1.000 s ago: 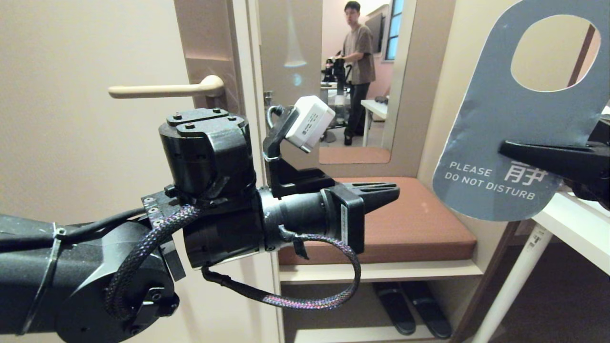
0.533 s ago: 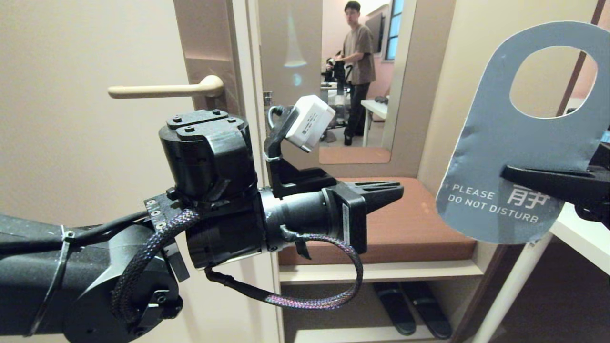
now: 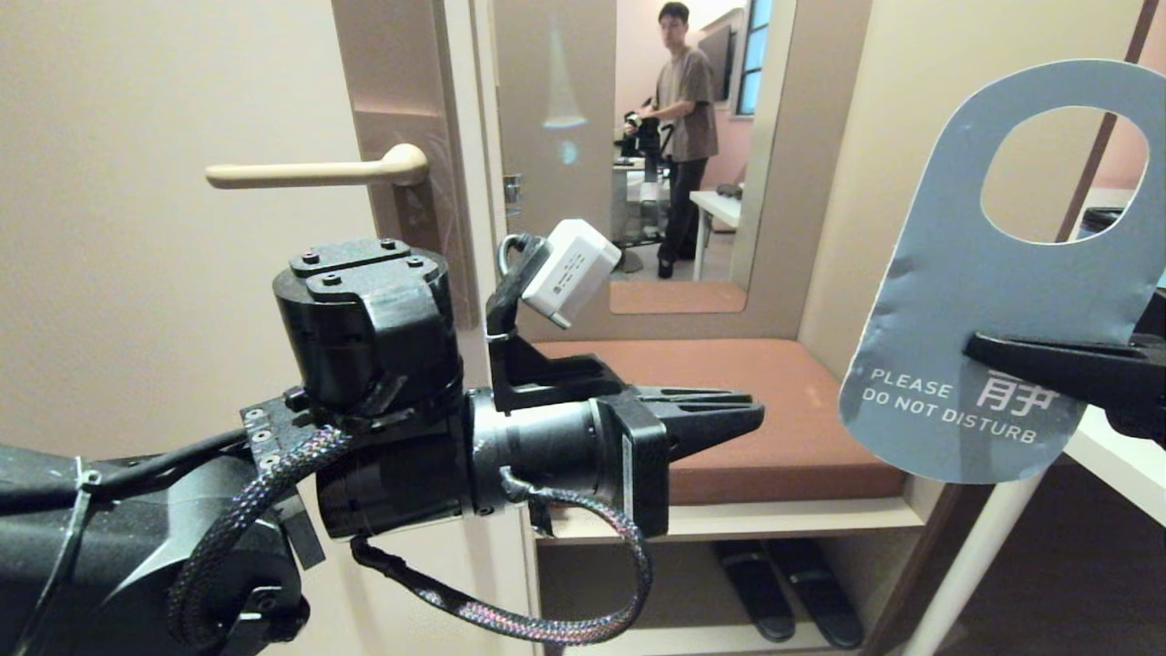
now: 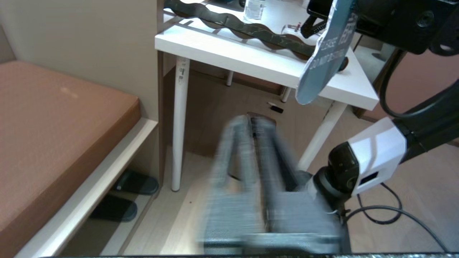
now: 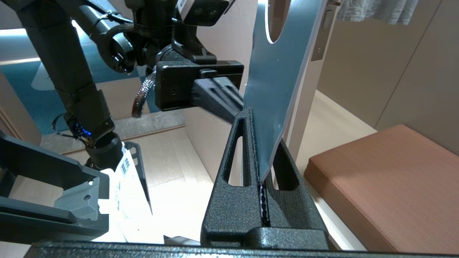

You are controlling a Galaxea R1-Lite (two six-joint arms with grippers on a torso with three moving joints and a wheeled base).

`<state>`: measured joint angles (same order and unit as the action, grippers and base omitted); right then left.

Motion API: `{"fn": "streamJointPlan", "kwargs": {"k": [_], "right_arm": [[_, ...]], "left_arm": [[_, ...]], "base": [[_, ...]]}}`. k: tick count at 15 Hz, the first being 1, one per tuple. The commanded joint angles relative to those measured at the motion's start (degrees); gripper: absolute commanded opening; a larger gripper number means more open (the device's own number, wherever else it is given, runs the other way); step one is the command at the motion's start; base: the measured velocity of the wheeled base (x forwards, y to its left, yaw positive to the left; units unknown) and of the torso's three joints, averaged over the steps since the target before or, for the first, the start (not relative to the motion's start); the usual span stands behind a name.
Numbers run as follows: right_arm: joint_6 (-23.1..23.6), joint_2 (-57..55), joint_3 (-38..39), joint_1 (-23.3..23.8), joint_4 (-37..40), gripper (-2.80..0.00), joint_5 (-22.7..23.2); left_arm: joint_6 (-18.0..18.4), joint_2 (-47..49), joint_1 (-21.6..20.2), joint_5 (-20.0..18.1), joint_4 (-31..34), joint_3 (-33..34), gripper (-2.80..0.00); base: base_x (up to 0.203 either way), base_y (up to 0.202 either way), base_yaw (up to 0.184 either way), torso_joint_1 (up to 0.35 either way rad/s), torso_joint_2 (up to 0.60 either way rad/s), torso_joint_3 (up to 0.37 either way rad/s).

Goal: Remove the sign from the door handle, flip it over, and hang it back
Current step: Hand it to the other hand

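The slim cream lever door handle point(image 3: 314, 170) juts out bare, open air around it; the black left gripper point(image 3: 742, 415) stands lower, between it and the blue card sign point(image 3: 993, 301).

There is one sign point(image 3: 993, 301), at the right of the frame, with one hole near its top. One door handle point(image 3: 310, 170) is at the upper left. Two grippers are in view: the left gripper point(image 3: 720, 415) in the centre and the right gripper point(image 3: 984, 347) at the right edge. One person point(image 3: 683, 128) stands at the top centre. Two dark slippers point(image 3: 788, 592) lie at the bottom, under one brown cushion point(image 3: 774, 410). One white surface point(image 4: 251, 57) is seen in the left wrist view.
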<state>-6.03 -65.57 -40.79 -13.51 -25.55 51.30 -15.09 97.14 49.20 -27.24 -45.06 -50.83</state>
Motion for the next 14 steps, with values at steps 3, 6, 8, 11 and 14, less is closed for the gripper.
{"fn": "streamJointPlan", "kwargs": {"k": [3,6,8,11,14], "right_arm": [[0.0,-0.1,0.1,0.0,-0.2,-2.80,0.3],[0.0,-0.2,0.4,-0.1,-0.2,-2.80,0.4],[0.1,-0.8,0.4,-0.1,-0.2,-2.80,0.4],[0.1,-1.1,0.1,-0.2,-0.2,-2.80,0.6],[0.0,-1.3,-0.2,-0.3,-0.2,-2.80,1.8]], "left_arm": [[0.0,-0.4,-0.2,0.0,-1.8,0.6,0.00],[-0.1,-0.1,-0.1,-0.1,-4.1,0.6,0.00],[-0.2,0.7,-0.1,-2.4,-7.2,0.6,0.00],[-0.3,1.4,0.3,-4.0,-7.7,0.6,0.00],[-1.6,1.8,1.8,-4.1,-7.8,0.5,0.00]], "base": [[0.000,0.000,0.000,0.000,0.00,0.000],[0.000,0.000,0.000,0.000,0.00,0.000],[0.000,0.000,0.000,0.000,0.00,0.000],[0.000,0.000,0.000,0.000,0.00,0.000],[0.000,0.000,0.000,0.000,0.00,0.000]]}}
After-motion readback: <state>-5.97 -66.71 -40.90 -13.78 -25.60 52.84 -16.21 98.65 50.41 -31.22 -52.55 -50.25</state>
